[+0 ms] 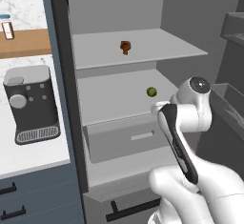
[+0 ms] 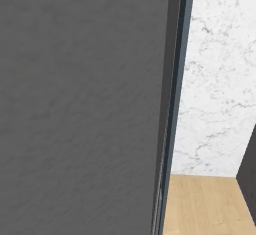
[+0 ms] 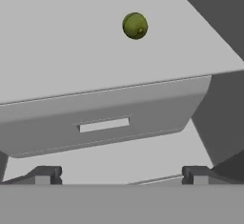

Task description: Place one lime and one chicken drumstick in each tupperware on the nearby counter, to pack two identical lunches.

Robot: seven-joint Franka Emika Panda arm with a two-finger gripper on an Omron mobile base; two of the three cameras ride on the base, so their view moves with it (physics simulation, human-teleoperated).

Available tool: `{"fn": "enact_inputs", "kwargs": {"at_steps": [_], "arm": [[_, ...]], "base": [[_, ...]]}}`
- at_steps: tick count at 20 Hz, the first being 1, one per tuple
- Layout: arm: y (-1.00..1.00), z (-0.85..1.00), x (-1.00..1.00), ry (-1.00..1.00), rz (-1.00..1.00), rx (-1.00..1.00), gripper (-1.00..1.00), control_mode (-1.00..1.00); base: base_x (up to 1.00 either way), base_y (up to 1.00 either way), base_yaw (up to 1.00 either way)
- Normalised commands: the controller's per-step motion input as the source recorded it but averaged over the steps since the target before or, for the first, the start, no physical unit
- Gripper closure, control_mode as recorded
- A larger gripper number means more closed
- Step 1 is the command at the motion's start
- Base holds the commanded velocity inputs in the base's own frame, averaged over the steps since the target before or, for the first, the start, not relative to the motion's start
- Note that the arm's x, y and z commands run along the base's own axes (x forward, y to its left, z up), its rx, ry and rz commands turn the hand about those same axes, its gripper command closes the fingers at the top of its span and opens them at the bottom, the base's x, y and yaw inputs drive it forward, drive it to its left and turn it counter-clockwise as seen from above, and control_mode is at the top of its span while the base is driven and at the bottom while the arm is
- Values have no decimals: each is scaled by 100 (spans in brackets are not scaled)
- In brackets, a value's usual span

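Observation:
A green lime point(image 1: 151, 92) lies on the middle shelf of an open fridge, and it also sits above centre in the hand view point(image 3: 135, 25). One shelf higher rests an orange-brown chicken drumstick point(image 1: 125, 46). My gripper point(image 3: 121, 175) hovers in front of the fridge drawer, below and short of the lime. It is open, with nothing between its dark fingertips point(image 3: 47, 174). The white counter point(image 1: 28, 158) runs to the left of the fridge. The tupperware is out of view.
A grey fridge drawer point(image 3: 102, 123) with a slot handle sits under the lime's shelf. A dark coffee machine point(image 1: 31, 104) stands on the counter, under a wooden shelf point(image 1: 24, 44) holding a jar. The open fridge door point(image 2: 80, 104) fills the right side.

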Motion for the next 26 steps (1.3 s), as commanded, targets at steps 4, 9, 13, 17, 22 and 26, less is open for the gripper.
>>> {"fn": "enact_inputs", "kwargs": {"at_steps": [4, 9, 13, 17, 22, 26], "arm": [[-13, -3, 60, 0, 0, 0, -100, -100], [-20, -11, 74, 0, 0, 0, -100, -100], [-16, -16, 74, 0, -1, 0, -100, -100], [-1, -18, 76, 0, -2, -1, -100, -100], [0, -10, 70, 0, 0, 0, -100, -100], [0, -4, 57, 0, 0, 0, -100, -100]], "base": [[0, 0, 0], [0, 0, 0], [0, 0, 0], [0, 0, 0], [0, 0, 0], [0, 0, 0]]}}
